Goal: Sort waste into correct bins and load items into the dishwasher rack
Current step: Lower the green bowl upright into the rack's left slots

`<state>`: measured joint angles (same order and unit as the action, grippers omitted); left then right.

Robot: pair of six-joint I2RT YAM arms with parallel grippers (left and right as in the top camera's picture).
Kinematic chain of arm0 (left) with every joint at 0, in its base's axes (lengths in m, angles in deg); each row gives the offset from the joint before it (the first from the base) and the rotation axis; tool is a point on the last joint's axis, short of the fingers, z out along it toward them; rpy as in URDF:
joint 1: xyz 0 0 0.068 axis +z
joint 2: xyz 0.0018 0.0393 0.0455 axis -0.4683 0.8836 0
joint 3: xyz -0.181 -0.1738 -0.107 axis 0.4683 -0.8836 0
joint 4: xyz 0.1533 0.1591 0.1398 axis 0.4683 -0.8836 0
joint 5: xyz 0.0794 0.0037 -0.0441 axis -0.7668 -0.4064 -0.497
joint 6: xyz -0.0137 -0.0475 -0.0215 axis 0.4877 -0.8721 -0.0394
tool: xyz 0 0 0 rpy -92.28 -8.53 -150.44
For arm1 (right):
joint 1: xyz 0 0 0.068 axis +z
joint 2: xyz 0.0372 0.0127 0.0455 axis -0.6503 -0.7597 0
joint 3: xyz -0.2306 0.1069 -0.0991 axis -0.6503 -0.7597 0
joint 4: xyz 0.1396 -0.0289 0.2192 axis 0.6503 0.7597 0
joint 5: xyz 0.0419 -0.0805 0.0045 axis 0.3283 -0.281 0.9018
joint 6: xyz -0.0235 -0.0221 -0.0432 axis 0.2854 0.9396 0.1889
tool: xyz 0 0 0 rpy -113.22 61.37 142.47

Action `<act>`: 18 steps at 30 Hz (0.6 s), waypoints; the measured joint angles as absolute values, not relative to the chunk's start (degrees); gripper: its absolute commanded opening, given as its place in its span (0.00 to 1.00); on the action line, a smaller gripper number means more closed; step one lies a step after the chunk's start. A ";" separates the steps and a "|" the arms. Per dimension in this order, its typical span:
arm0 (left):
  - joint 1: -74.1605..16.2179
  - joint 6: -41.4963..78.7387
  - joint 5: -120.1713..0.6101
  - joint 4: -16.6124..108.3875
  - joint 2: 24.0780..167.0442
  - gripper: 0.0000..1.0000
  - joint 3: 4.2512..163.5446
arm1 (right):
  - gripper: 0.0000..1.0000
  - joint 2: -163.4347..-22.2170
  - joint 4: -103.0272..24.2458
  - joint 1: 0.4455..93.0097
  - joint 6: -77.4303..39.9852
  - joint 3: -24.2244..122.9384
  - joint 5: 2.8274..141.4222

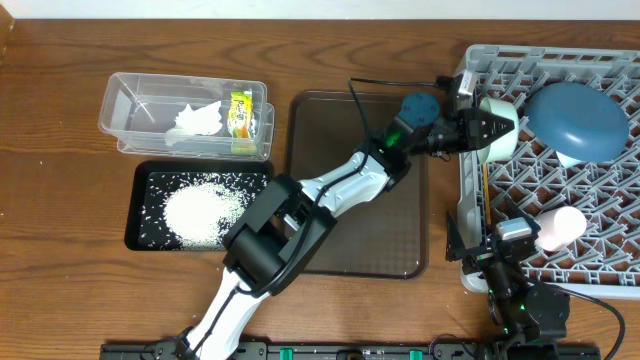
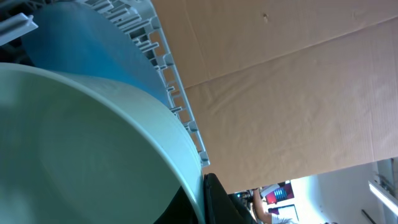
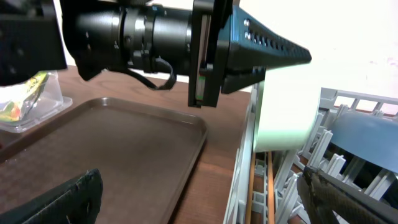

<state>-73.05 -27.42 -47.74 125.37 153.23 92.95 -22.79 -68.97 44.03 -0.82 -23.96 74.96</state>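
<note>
Pale green-rimmed bowl [image 1: 500, 106], rim in near-closed left claw [image 1: 497, 128]

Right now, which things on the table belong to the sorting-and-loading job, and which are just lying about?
Job: tissue, wrapper, clear tub, rice grains, black tray, pale green bowl, blue dish, pink cup, chopsticks, rack.
Lying about: brown serving tray.

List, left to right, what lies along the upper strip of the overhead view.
The clear tub, brown tray, green bowl, blue dish.
</note>
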 measured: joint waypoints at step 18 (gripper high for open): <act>-73.94 -30.68 -46.86 132.39 156.86 0.16 92.99 | 0.99 -22.79 -69.00 44.03 -0.82 -23.96 74.96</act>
<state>-73.94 -30.68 -46.86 132.39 156.86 92.99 -22.79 -69.00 44.03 -0.82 -23.96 74.96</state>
